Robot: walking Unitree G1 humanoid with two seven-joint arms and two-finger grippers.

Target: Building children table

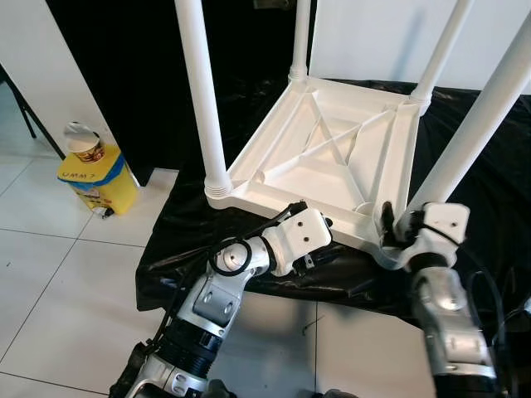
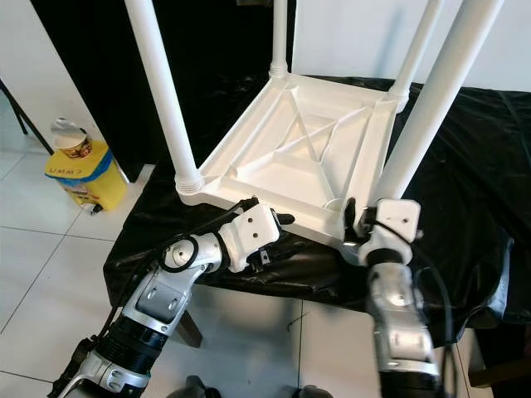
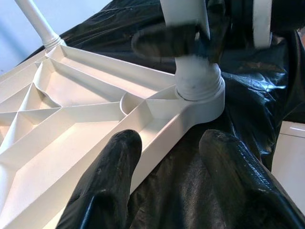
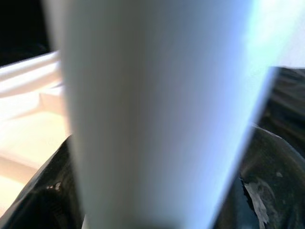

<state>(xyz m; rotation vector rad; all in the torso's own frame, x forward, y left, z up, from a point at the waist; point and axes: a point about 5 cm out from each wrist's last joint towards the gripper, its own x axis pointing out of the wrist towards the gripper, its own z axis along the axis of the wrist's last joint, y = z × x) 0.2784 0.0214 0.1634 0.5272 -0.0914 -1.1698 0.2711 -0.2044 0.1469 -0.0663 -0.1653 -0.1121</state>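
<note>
We have the right pincer (image 1: 398, 225) open around the near leg's base; the left pincer (image 3: 167, 183), spread, straddles the tabletop (image 1: 332, 153) rim. We advise twisting gently.

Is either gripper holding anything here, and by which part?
The right gripper is open around the near right table leg, just above its socket. The left gripper is open astride the tabletop's near edge, holding nothing.

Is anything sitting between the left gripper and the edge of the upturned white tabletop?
Nothing visible. The left gripper is open right at the near edge of the upturned white plastic tabletop, one finger over the rim, the other over the black plastic sheet. The gap between them holds only the rim.
</note>
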